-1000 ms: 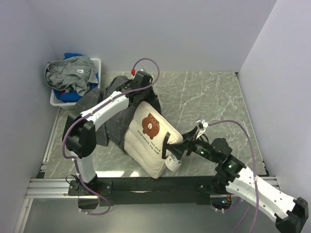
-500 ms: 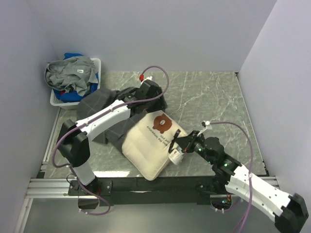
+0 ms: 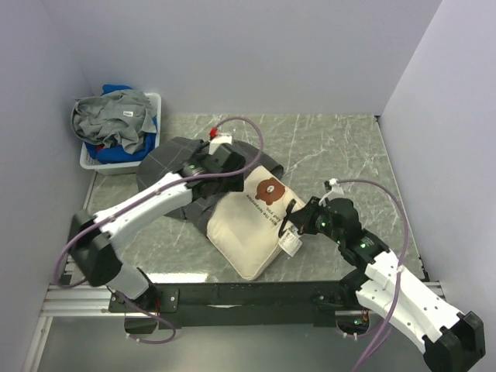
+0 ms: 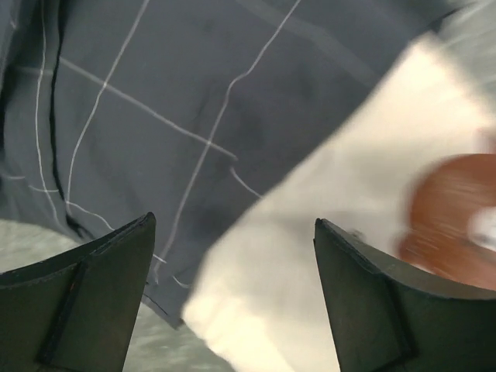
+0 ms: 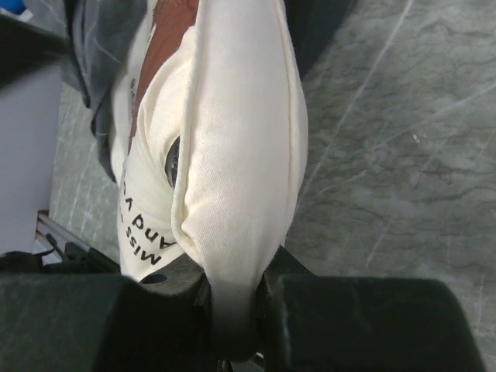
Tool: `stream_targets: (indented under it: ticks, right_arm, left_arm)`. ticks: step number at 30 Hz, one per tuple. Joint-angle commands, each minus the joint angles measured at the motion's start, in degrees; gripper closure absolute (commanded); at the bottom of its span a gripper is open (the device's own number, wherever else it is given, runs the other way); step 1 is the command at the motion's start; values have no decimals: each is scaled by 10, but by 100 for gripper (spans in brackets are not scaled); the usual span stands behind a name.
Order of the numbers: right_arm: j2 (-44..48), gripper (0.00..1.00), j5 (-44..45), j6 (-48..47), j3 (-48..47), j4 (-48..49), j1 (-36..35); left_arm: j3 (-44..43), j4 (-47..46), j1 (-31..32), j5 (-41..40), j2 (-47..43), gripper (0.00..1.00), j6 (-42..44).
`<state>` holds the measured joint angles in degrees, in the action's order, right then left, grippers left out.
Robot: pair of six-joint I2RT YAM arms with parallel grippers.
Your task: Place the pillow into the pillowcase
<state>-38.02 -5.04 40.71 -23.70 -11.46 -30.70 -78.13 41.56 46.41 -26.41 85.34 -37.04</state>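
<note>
**A:** Where's the pillow from your seat?

**B:** The soft cream-white rectangular pillow with the brown bear face [image 3: 252,221] lies slantwise on the grey marbled tabletop [image 3: 341,155]. Its bear end rests against the dark charcoal fabric pillowcase with thin light grid lines [image 3: 167,159]. I can't tell whether any of it is inside the opening.

**A:** And the arms?

**B:** My right gripper [image 5: 232,298] is pinched onto the pillow's edge beside the printed text, and the stuffing bulges above the fingers. My left gripper [image 4: 232,302] has its jaws wide apart and holds nothing, right over where grey cloth meets pillow.

**A:** How will it handle?

**B:** Light and squashy, I'd judge. It will fold rather than push like a board, so shoving from one corner would probably buckle it. The case looks limp and likely to bunch or slide on the stone. I'd take the case by a single layer at its open hem. I'd hold the pillow at a seam or corner, where there's firmer cloth to bite.
</note>
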Motion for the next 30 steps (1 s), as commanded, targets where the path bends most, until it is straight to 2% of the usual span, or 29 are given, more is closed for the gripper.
stream_targets:
  ticks: [1, 5, 7, 8, 9, 10, 12, 13, 15, 16, 17, 18, 20, 21, 23, 24, 27, 28, 30]
  right_arm:
    - [-8, 100, -19, -21, -77, -3, 7]
    - [-13, 100, -41, -22, -119, -30, 26]
    - [-14, 100, -55, -22, -147, -39, 34]
    - [-19, 100, -62, -23, -158, -43, 43]
    - [-21, 100, -73, -25, -188, -57, 49]
    - [-26, 100, -76, -29, -206, -67, 56]
    - [-32, 100, -86, -35, -265, -93, 83]
    - [-42, 100, -90, -41, -287, -101, 92]
    - [-60, 100, -98, -46, -363, -129, 123]
    - [-84, 100, -103, -48, -390, -139, 137]
    - [-96, 100, -115, -47, -416, -145, 151]
    - [-108, 100, -127, -42, -464, -150, 182]
    - [-136, 100, -147, -29, -508, -150, 203]
    - [-148, 100, -138, -27, -553, -162, 213]
    - [-181, 100, -124, -25, -590, -175, 234]
    - [-191, 100, -125, -23, -616, -181, 241]
    - [-215, 100, -104, -20, -655, -189, 260]
    - [-227, 100, -113, -14, -665, -190, 284]
    - [-239, 100, -143, -5, -708, -200, 303]
  left_arm:
    - [3, 40, 7, -82, 81, 14, 31]
    - [-6, 49, 14, -108, 127, 21, 36]
    - [-31, 73, 15, -138, 149, 33, 27]
    - [-50, 90, 15, -168, 159, 46, 23]
    - [-70, 111, 18, -179, 173, 81, 23]
    - [-123, 148, 24, -181, 178, 97, 26]
    - [-186, 176, 68, -180, 177, 99, 44]
    - [-266, 200, 88, -173, 178, 99, 69]
    - [-363, 219, 140, -77, 196, 99, 108]
    - [-474, 232, 154, -13, 209, 99, 142]
    - [-538, 257, 186, 77, 226, 99, 156]
    - [-597, 238, 205, 106, 232, 99, 169]
    - [-633, 195, 242, 185, 223, 99, 195]
    - [-647, 176, 250, 258, 208, 99, 200]
    - [-604, 116, 259, 289, 165, 99, 206]
    - [-528, 45, 258, 285, 102, 99, 205]
    - [-422, -53, 236, 266, 1, 93, 192]
    - [-417, -50, 226, 188, -10, 92, 177]
    - [-447, 2, 190, 104, 15, 94, 156]
